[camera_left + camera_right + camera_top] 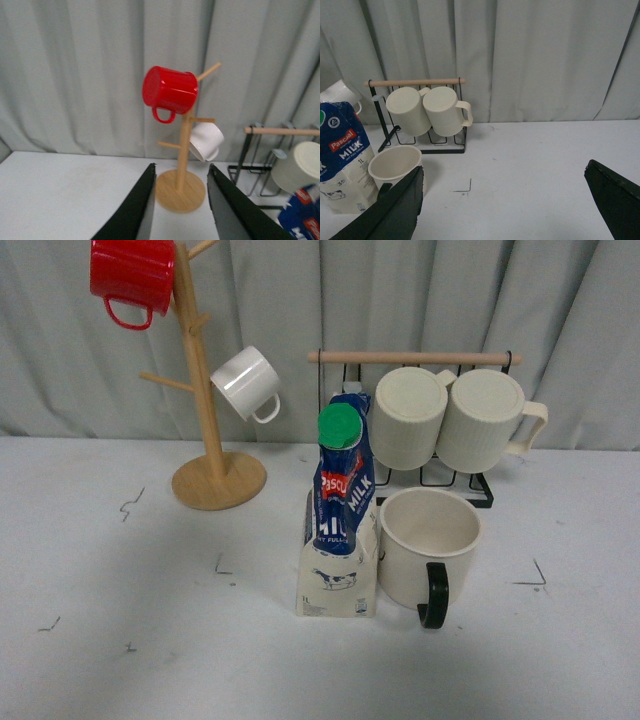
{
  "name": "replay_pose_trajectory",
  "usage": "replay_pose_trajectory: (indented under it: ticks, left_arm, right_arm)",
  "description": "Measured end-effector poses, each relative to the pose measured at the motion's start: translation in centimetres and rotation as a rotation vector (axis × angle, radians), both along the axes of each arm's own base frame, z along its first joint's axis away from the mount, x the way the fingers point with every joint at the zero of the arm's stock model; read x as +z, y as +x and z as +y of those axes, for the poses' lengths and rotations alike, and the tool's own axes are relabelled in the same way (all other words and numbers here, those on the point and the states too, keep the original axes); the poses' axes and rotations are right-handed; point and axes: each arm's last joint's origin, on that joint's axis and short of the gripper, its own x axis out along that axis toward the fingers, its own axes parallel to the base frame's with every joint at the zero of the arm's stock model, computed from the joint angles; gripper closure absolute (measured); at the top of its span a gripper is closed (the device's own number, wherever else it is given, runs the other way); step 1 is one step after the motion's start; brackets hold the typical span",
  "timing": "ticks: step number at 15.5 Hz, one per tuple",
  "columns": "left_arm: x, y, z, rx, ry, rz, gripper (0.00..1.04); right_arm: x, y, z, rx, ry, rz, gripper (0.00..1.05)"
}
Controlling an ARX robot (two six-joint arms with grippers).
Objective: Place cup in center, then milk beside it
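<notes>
The cup (428, 545), a wide cream mug with a black handle toward the front, stands upright near the middle of the table; in the right wrist view the cup (396, 164) shows beside one black finger. Touching its left side stands the milk (340, 520), a blue-and-white carton with a green cap; the right wrist view has the milk (342, 155) at its edge. Neither arm shows in the front view. My left gripper (180, 172) is closing above the table, looking at the wooden mug tree. Wide open with only bare table between its fingers is my right gripper (502, 185).
A wooden mug tree (205, 400) at the back left carries a red mug (132, 278) and a small white mug (247, 383). Behind the cup, a black wire rack (420, 420) with a wooden bar holds two ribbed cream mugs (478, 420). Grey curtains close the back.
</notes>
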Motion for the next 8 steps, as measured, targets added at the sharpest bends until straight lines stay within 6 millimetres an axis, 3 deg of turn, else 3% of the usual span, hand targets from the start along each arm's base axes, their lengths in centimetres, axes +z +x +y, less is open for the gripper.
replay_pose_trajectory:
  ticks: [3, 8]
  left_arm:
    - [-2.9, -2.0, 1.4, -0.009, 0.015, 0.038, 1.03]
    - [-3.4, -2.9, 2.0, -0.004, 0.012, 0.023, 1.03]
  right_arm:
    - [0.0, 0.0, 0.0, 0.000, 0.000, 0.000, 0.06]
    - [0.0, 0.0, 0.0, 0.000, 0.000, 0.000, 0.06]
